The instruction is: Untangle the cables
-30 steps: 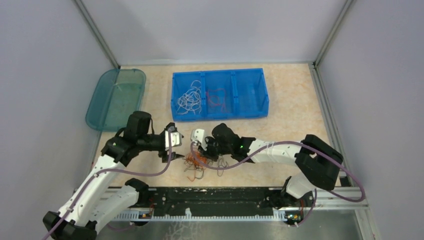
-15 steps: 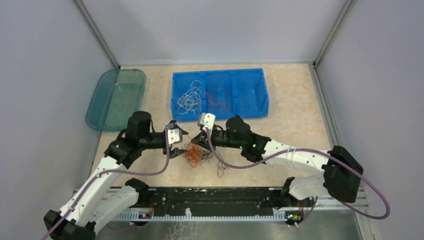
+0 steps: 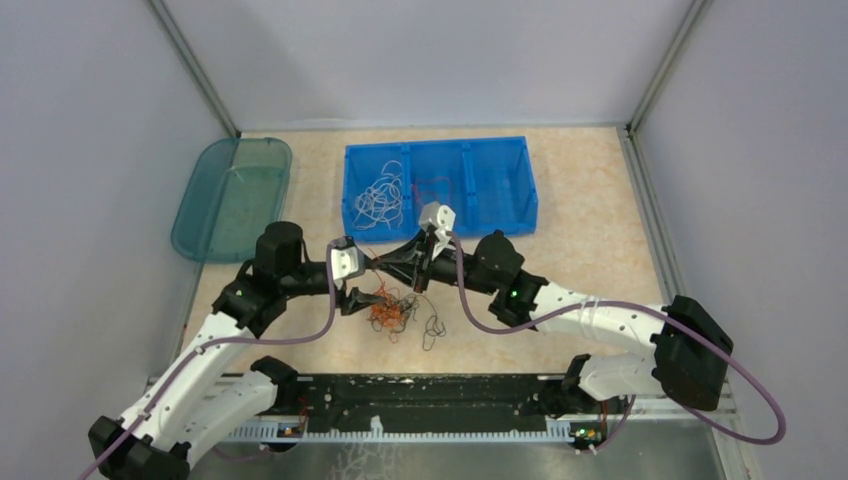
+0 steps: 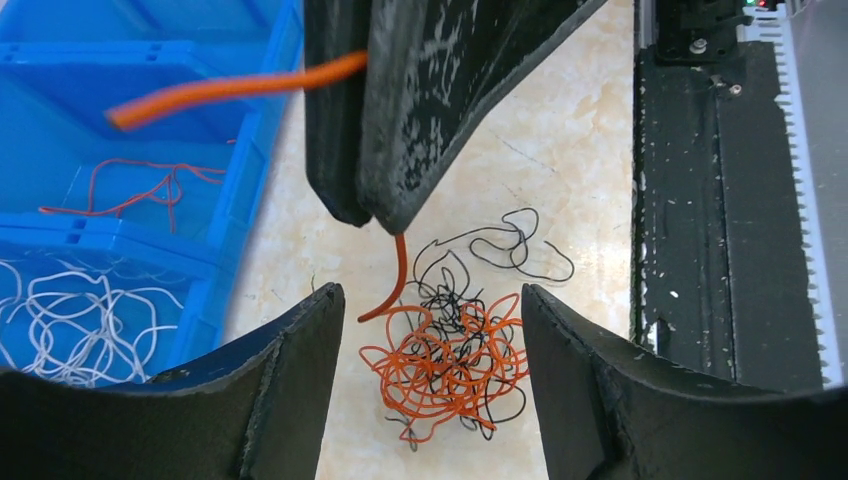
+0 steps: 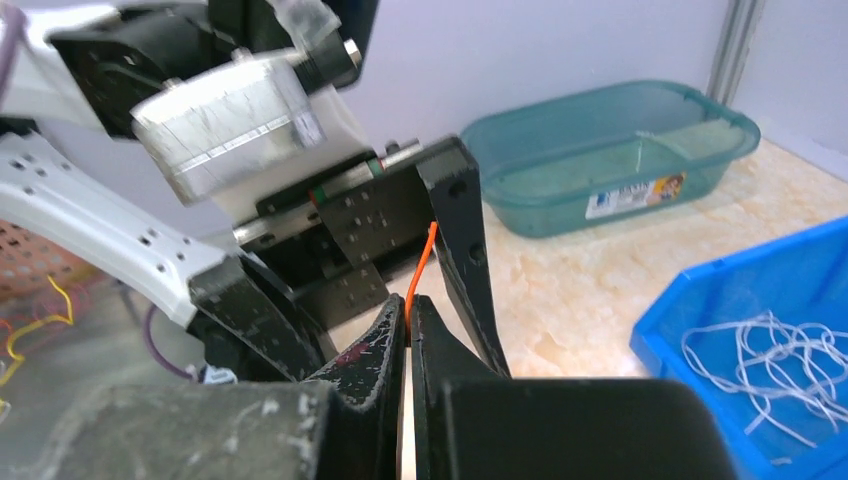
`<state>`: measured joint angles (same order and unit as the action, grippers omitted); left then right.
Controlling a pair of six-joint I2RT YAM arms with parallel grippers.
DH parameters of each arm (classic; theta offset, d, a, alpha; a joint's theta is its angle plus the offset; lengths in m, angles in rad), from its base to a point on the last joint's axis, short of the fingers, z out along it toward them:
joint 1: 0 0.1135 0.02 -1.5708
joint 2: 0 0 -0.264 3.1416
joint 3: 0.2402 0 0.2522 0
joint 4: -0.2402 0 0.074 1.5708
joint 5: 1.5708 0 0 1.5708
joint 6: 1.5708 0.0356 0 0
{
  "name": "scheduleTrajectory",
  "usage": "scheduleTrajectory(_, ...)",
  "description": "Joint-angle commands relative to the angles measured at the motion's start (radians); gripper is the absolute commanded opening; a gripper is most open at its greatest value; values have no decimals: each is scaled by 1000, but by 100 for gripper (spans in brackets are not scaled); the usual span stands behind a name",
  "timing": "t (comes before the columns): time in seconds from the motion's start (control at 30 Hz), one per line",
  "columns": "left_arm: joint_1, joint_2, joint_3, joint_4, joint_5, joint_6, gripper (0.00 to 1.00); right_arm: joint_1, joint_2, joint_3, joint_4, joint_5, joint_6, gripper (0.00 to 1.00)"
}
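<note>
A tangle of orange-red and black cables (image 3: 392, 312) lies on the table between the arms; it also shows in the left wrist view (image 4: 450, 365). My right gripper (image 3: 388, 265) is shut on one orange-red cable (image 5: 422, 265), held above the tangle. In the left wrist view that cable (image 4: 230, 85) passes through the shut right fingers (image 4: 420, 110) and hangs down to the tangle. My left gripper (image 4: 430, 290) is open and empty, its fingers either side of the right gripper's tip (image 5: 408, 322). It shows in the top view (image 3: 362, 282).
A blue three-compartment bin (image 3: 500, 190) stands behind, with white cables (image 3: 380, 200) in its left part and red ones (image 3: 435, 192) in the middle. A teal tub (image 3: 232, 195) sits far left. A black rail (image 3: 420, 395) runs along the near edge.
My right gripper has lifted and drawn back toward the bin with the orange-red cable, pulling it up out of the tangle. My left gripper has stayed almost in place.
</note>
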<state>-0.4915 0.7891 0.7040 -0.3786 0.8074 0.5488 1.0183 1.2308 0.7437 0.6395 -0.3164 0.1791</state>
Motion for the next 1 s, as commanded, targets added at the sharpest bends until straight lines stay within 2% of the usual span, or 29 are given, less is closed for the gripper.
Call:
scheduleTrajectory(0.0, -11, 7, 9, 41, 47, -58, 70, -8, -40, -3, 185, -19, 98, 0)
scheduleTrajectory(0.1, -17, 13, 18, 69, 44, -88, 67, -9, -37, 4, 203, -29, 122, 0)
scheduleTrajectory(0.23, -18, 30, 51, 83, 32, -101, 57, -9, -37, 1, 208, -15, 145, 0)
scheduleTrajectory(0.3, -19, 34, 55, 87, 31, -107, 47, -9, -45, -16, 236, -9, 160, 0)
scheduleTrajectory(0.43, -18, 32, 66, 87, 35, -138, 13, -10, -65, -35, 251, 0, 177, 0)
scheduleTrajectory(0.5, -18, 28, 79, 90, 36, -150, 2, -13, -78, -47, 251, 10, 186, 0)
scheduleTrajectory(0.57, -19, 28, 99, 92, 40, -164, 1, -22, -93, -65, 256, 32, 208, 16)
scheduleTrajectory(0.6, -19, 32, 112, 86, 44, -166, 1, -32, -100, -77, 259, 47, 224, 30)
scheduleTrajectory(0.63, -18, 35, 127, 81, 46, -171, 1, -45, -110, -95, 262, 63, 249, 51)
scheduleTrajectory(0.67, -18, 39, 139, 75, 46, -176, 1, -60, -122, -114, 267, 80, 274, 62)
scheduleTrajectory(0.77, -19, 47, 186, 59, 51, -181, 1, -96, -172, -194, 283, 93, 298, 72)
scheduleTrajectory(0.97, -21, 70, 273, 60, 78, -241, 1, -99, -205, -294, 252, 11, 193, 75)
